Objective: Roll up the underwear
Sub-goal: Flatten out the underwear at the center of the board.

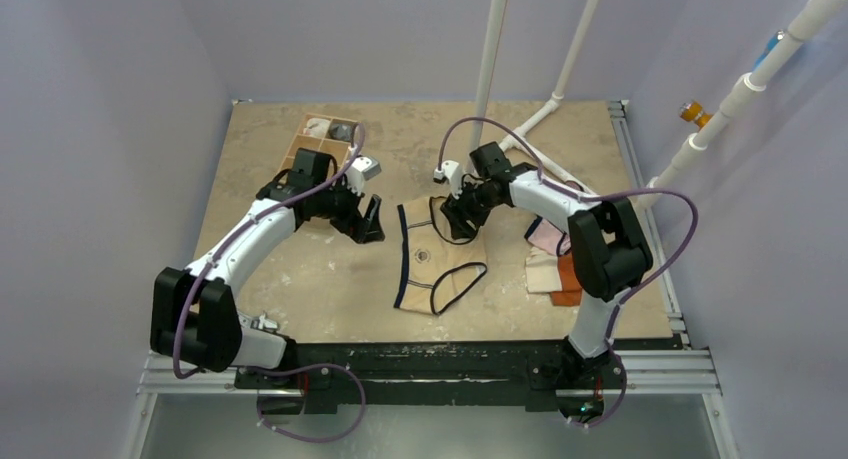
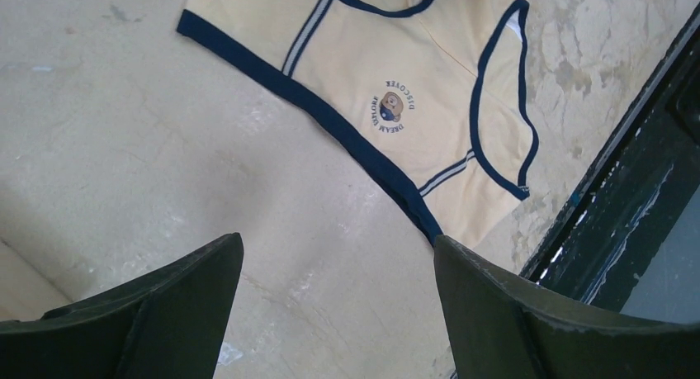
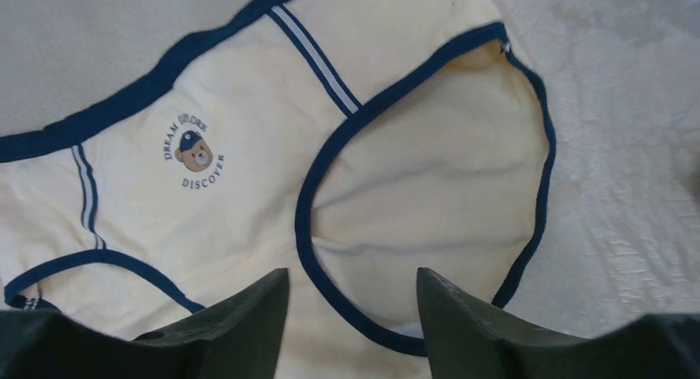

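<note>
The underwear lies flat in the middle of the table: tan-beige briefs with dark navy edging and a small bear emblem. It fills the top of the left wrist view and most of the right wrist view. My left gripper is open and empty, just left of the waistband, over bare table. My right gripper is open and empty, low over the far leg hole, its jaws either side of the navy edging.
A wooden compartment box stands at the back left. Pink briefs and folded cream and orange cloths lie at the right. White pipes rise at the back. A black rail runs along the near edge.
</note>
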`<state>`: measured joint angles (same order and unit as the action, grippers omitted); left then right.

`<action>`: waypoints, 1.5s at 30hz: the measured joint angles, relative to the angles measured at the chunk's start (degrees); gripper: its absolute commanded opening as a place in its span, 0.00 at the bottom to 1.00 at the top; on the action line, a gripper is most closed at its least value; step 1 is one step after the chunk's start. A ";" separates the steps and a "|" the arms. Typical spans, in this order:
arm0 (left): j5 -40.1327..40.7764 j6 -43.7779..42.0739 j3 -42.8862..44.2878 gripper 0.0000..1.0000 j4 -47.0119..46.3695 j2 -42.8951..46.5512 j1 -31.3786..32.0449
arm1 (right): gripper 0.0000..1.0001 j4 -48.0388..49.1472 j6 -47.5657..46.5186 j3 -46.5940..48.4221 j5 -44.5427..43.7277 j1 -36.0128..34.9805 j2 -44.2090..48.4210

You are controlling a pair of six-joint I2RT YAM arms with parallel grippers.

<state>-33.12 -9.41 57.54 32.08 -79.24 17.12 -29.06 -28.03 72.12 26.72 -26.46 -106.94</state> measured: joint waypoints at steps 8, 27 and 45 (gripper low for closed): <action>-2.23 4.48 2.51 0.86 -0.04 -1.31 -7.26 | 0.62 0.39 -0.79 0.44 -0.31 -9.01 4.44; -1.70 8.31 5.55 0.86 0.72 -1.66 -14.53 | 0.60 0.13 -6.47 -8.50 -2.93 -23.80 3.67; -4.02 8.37 7.19 0.90 0.66 -7.06 -14.47 | 0.65 -3.96 -7.02 -16.41 -13.00 -10.14 21.51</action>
<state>-37.15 -1.04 64.73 32.73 -86.30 2.66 -33.01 -35.05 55.70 13.72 -36.60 -85.43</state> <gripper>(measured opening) 0.892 0.662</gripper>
